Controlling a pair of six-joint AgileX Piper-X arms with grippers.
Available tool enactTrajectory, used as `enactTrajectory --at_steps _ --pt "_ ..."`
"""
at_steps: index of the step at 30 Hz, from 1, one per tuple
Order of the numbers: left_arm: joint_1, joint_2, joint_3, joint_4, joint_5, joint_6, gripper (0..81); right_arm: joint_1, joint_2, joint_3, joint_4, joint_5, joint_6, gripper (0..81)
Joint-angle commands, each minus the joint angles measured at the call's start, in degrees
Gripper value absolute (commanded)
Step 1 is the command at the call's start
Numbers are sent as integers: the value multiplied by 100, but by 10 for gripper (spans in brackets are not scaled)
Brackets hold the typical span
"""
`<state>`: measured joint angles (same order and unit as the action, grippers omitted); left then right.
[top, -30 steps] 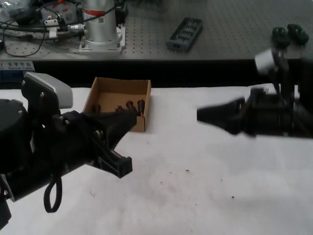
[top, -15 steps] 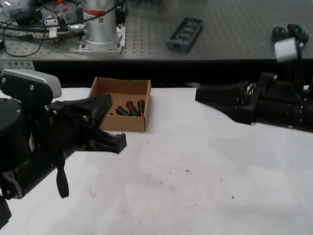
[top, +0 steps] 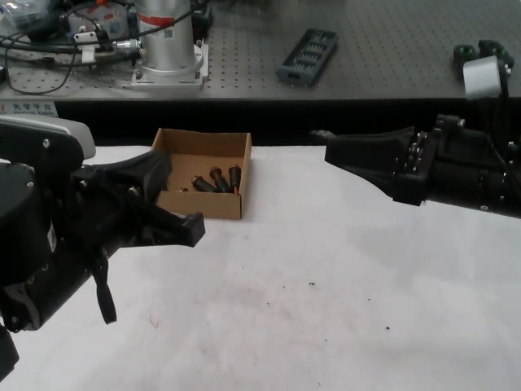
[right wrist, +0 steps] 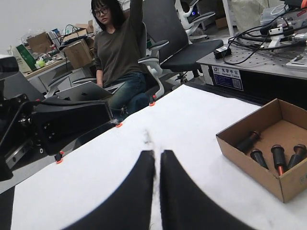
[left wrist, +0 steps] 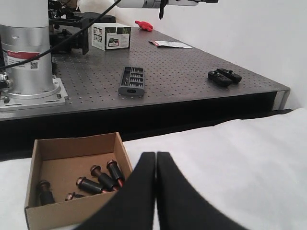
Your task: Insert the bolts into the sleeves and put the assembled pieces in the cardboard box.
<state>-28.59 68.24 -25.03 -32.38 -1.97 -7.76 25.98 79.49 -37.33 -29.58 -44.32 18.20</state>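
Observation:
The cardboard box stands on the white cloth, left of centre, with several dark bolt-and-sleeve pieces lying in it. My left gripper hovers just left of the box, pointing at it, with its fingers shut and nothing between them. In the left wrist view the shut fingertips meet in front of the box and its pieces. My right gripper hangs to the right of the box, well apart, shut on a small, thin whitish thing. The right wrist view shows its gripper, the box and the pieces.
Behind the cloth runs a perforated metal bench with a grey metal post, a dark slotted tray and small black parts. The left arm's body appears in the right wrist view. Bare white cloth lies in front.
My left gripper has shifted a little leftward in the high view, still covering the box's left side. My right gripper has shifted up in the high view; its tip is still well right of the box.

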Motion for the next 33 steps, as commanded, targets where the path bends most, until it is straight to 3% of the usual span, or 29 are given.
enactTrajectory --at_steps 1,17,33 --pt "-14 3 -24 -114 -65 94 6 -31 -49 -18 -75 -1 25 54" --pt "30 -1126 153 -30 -33 94 6 -31 -759 64 -78 -1 25 54" --pt "951 -2647 719 -41 -33 94 6 -31 -2680 183 -152 -1 25 54"
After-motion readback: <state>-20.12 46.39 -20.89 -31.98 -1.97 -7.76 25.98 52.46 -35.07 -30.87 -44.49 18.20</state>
